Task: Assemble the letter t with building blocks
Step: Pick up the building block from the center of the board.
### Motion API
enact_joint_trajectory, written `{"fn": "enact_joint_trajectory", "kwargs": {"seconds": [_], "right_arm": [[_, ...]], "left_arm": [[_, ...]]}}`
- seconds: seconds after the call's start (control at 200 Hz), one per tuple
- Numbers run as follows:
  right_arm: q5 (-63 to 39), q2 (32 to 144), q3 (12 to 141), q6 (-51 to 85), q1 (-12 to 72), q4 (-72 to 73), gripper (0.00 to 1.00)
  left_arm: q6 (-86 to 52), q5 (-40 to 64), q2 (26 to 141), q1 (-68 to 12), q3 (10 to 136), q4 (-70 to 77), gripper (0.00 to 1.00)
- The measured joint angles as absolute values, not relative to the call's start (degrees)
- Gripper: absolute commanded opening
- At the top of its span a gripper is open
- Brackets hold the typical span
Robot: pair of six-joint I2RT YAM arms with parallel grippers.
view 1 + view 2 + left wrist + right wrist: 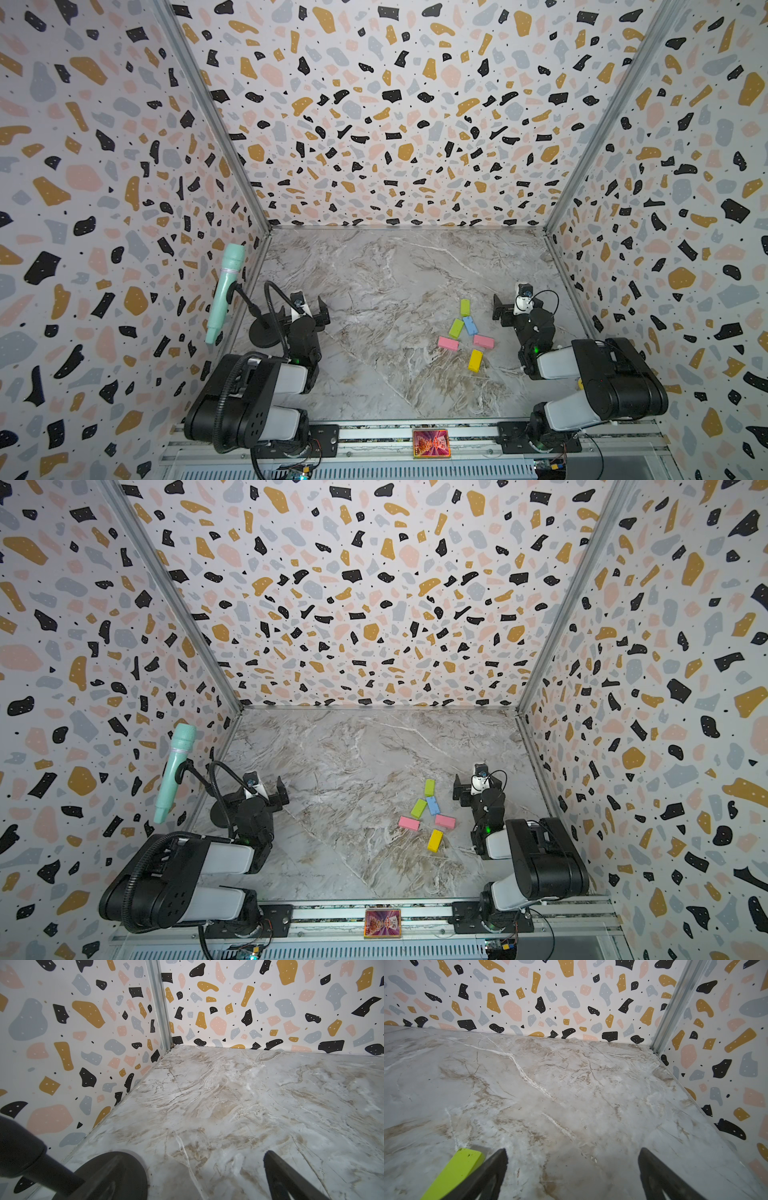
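Observation:
Six building blocks lie loose on the marble table to the right of centre, forming no letter t. There is a lime green block (465, 307) (429, 787) at the back. A second green block (456, 328) lies beside a light blue one (470, 325). Nearer me are two pink blocks (448, 343) (483, 341) and a yellow one (475, 360). My right gripper (498, 309) (572, 1155) stands open and empty just right of the back green block (460, 1169), which lies outside one finger. At the left side my left gripper (321, 313) (193, 1167) is open over bare table.
A mint green microphone (226, 286) on a black gooseneck stand, with a round base (264, 332) (124, 1176), stands by the left wall close to my left gripper. Patterned walls enclose three sides. A small colourful card (431, 444) lies on the front rail.

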State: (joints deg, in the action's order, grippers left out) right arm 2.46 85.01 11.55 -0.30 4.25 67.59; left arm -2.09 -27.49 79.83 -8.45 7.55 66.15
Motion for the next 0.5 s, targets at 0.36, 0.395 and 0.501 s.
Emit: {"fn": "enact_joint_trajectory", "kwargs": {"seconds": [0.36, 0.395, 0.501], "right_arm": [[6.2, 70.3, 25.7, 2.5, 6.8, 39.6, 1.0], [6.8, 69.8, 28.3, 2.9, 7.7, 35.4, 1.0], [7.5, 70.1, 37.0, 4.5, 11.1, 21.5, 0.98]], "left_arm": [[-3.9, -27.6, 63.9, -8.5, 17.7, 47.0, 0.99], [-4.4, -27.6, 62.8, -8.6, 19.3, 44.5, 0.99], [-5.6, -27.6, 60.1, -10.3, 23.5, 36.2, 1.0]]}}
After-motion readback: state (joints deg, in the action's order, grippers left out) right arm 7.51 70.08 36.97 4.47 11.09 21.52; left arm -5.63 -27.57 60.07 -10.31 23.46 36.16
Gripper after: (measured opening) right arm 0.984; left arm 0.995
